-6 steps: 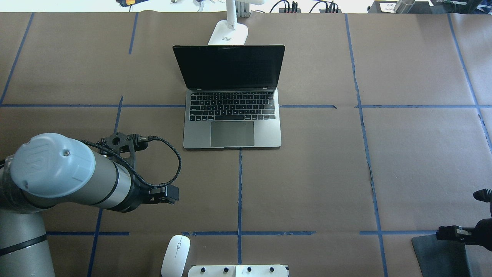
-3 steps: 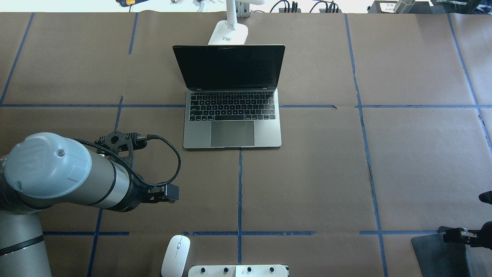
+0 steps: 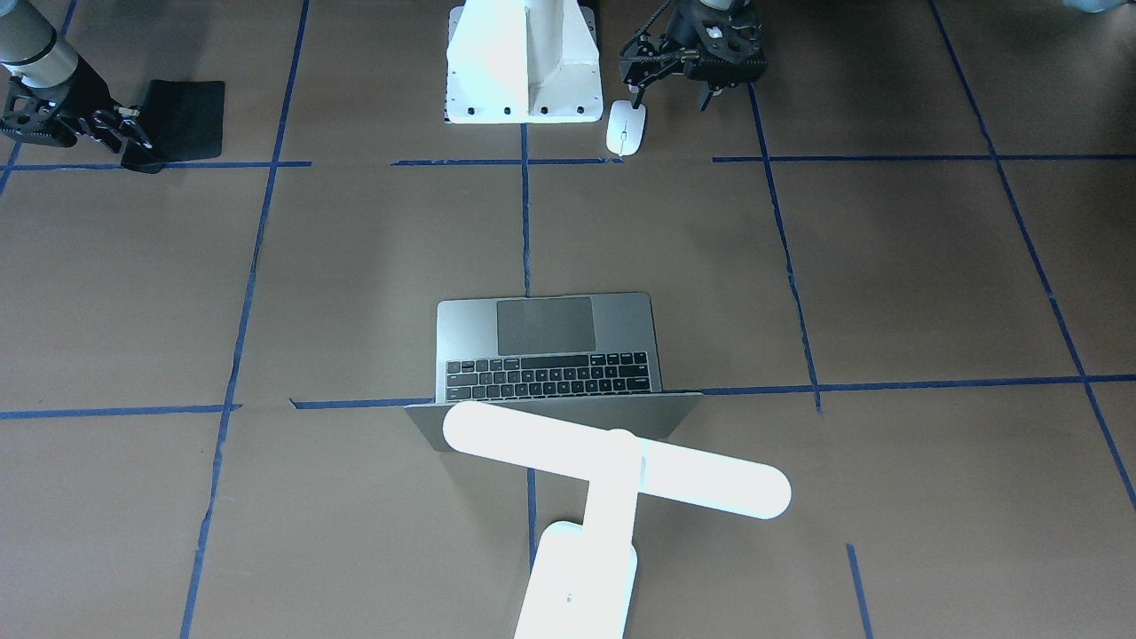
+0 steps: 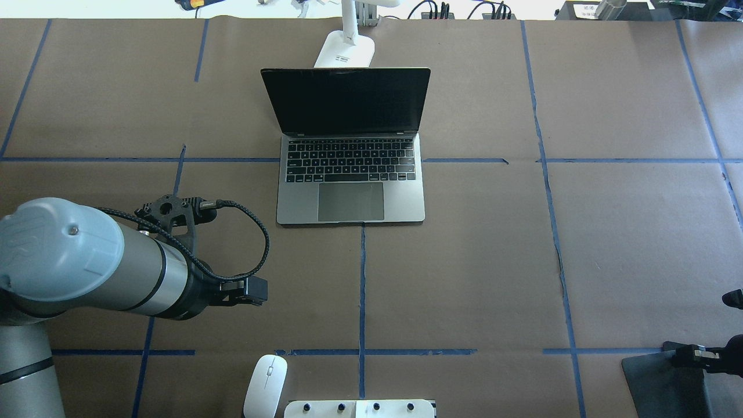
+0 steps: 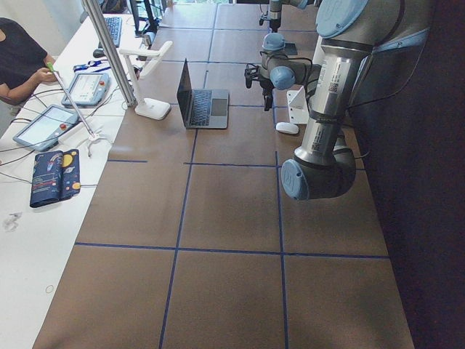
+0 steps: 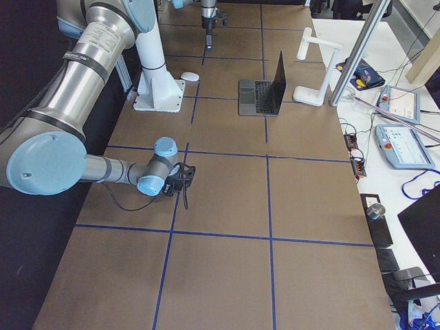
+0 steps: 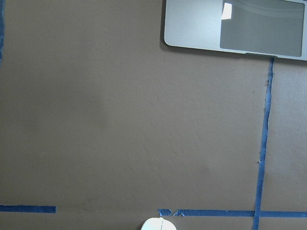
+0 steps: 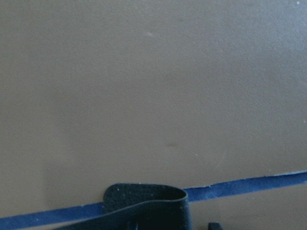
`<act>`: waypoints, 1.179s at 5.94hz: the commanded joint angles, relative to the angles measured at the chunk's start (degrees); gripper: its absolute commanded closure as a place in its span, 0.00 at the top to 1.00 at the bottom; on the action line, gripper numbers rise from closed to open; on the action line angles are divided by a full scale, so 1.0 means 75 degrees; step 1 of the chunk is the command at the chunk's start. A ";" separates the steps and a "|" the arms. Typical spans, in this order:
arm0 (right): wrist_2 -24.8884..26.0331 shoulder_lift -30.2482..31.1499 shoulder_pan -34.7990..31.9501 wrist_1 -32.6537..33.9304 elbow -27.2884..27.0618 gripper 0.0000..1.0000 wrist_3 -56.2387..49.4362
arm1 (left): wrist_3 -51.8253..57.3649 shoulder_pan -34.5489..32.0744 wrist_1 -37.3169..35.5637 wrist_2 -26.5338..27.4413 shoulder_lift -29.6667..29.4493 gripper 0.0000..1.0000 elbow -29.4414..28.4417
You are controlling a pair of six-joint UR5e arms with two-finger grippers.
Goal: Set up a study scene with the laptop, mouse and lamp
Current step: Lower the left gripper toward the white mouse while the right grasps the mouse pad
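The laptop (image 4: 350, 174) stands open midway on the desk (image 3: 887, 266), the lamp (image 3: 612, 470) behind to light it; only the mouse (image 3: 624, 130), beside the pedestal (image 3: 524, 62), waits. The left claw (image 3: 672, 102) hangs near it, jaws apart, probably to take it. The right claw (image 3: 124, 133) pinches the mouse pad (image 3: 186, 111) by its corner. The left arm has drawn back slightly.

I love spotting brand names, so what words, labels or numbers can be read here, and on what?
Nothing here reads clearly enough to quote.
Small label on the lamp base: too small to read.
Key legends on the laptop: too small.
Sticker on the left arm: blurred.
Raised mark on that arm's blue cap: unclear.
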State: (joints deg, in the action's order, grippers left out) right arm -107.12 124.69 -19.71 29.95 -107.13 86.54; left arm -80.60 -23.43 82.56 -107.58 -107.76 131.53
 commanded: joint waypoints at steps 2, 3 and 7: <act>-0.0015 -0.0008 -0.0043 -0.0008 -0.0060 0.00 -0.0008 | 0.0000 -0.0004 0.0007 0.0000 0.0001 1.00 0.0017; -0.0015 -0.0043 -0.0044 -0.0008 -0.0223 0.00 0.0004 | 0.0000 -0.0004 0.0007 0.0000 0.0001 1.00 0.0075; -0.0552 -0.1655 -0.1527 0.0109 -0.0635 0.00 0.0004 | -0.0023 -0.0004 -0.0005 0.0012 0.0001 1.00 0.0228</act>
State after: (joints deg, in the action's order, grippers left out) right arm -109.97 116.06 -28.15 30.50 -112.25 86.55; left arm -80.74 -23.47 82.53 -107.55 -107.75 133.09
